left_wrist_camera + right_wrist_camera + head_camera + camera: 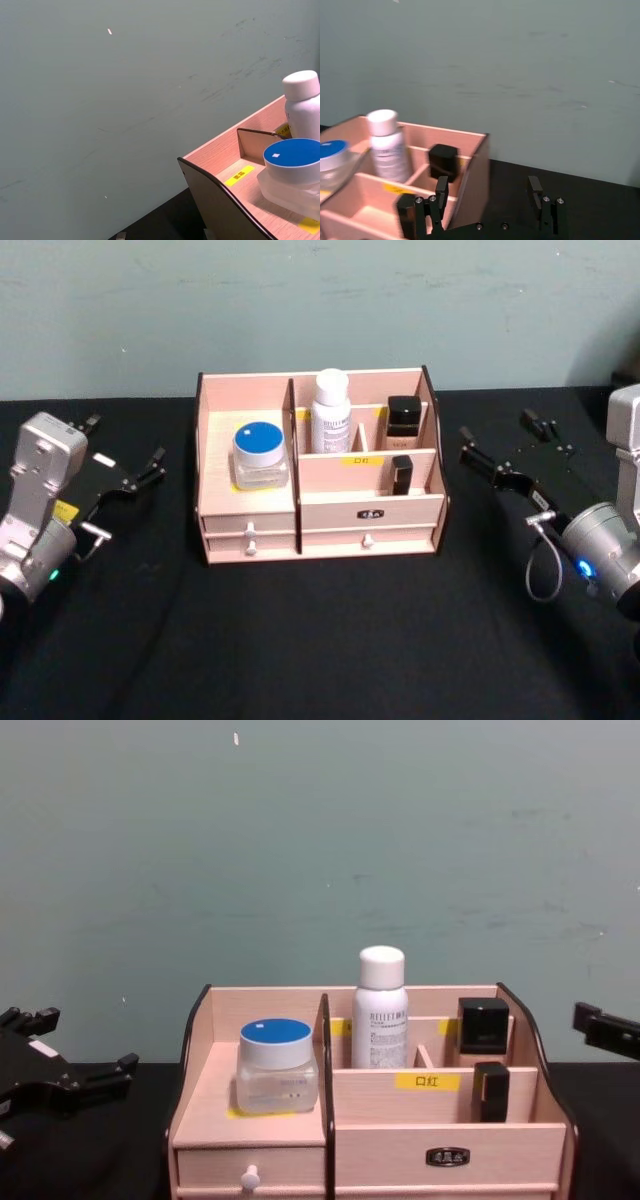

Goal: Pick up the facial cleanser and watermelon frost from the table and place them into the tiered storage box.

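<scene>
In the head view the left gripper [140,478] sits at frame left and the right gripper [480,462] at frame right, both with jaws apart and empty, flanking the storage box [250,518] at centre. Inside it stand a blue-lidded jar [260,452] in the left compartment and a white bottle [331,412] behind the middle divider. Placement looks complete; the next move would be retreat. The chest view adds the bottle's printed label; the right wrist view shows a black cube [443,159] in a rear compartment.
</scene>
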You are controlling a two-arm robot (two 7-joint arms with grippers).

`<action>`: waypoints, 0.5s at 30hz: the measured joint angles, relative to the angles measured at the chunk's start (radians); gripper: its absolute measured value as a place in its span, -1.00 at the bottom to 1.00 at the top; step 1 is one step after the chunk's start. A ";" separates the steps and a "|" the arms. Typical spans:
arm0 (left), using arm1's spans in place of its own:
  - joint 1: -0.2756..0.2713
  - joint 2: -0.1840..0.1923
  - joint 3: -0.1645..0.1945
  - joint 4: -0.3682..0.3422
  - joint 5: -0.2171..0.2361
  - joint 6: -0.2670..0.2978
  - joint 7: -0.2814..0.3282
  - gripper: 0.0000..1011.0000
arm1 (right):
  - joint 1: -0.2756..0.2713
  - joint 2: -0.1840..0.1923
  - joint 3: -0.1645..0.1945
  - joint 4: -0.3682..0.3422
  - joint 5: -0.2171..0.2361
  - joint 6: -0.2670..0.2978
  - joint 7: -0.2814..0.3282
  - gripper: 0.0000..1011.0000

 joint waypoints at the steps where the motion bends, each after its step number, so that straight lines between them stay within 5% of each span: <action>1: 0.000 0.000 0.000 0.000 0.000 0.000 0.000 0.98 | 0.009 -0.008 0.005 0.015 -0.009 0.000 -0.011 0.98; 15: 0.000 0.000 0.000 0.000 0.000 0.000 0.000 0.98 | 0.104 -0.070 0.015 0.126 -0.091 0.026 -0.059 0.98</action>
